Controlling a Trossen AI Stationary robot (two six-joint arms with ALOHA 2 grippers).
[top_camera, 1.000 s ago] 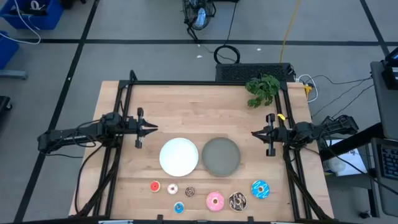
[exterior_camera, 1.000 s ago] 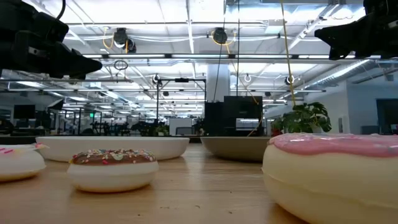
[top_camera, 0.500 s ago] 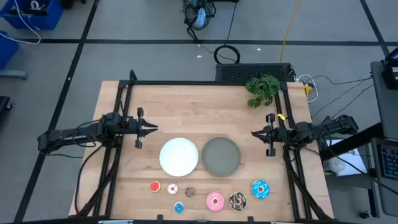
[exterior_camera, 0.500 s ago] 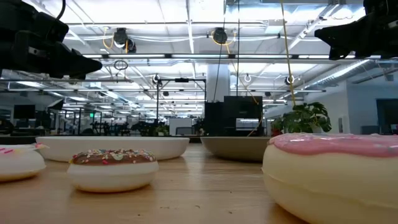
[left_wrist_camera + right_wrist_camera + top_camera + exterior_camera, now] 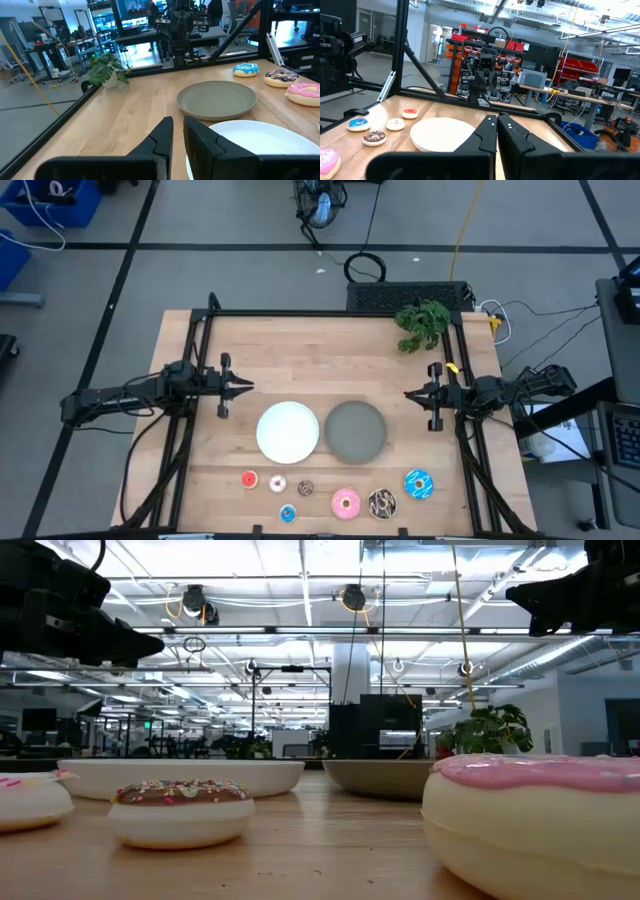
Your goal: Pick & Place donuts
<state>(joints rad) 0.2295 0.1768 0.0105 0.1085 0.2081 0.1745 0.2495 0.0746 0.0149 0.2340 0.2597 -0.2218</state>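
Note:
Seven toy donuts lie flat in a row along the table's near edge: red, white-pink, dark brown, small blue, pink, chocolate sprinkled and blue sprinkled. My left gripper hovers slightly open over the table's left side, beyond the white plate. My right gripper hovers shut over the right side, beside the grey plate. The two grippers point at each other. In the low view both arms hang high above the pink donut and the dark brown one.
The two plates sit side by side at the table's middle, between the grippers and the donut row. A small green plant stands at the far right corner. A black frame runs along the table's left, right and far edges. Bare wood lies behind the plates.

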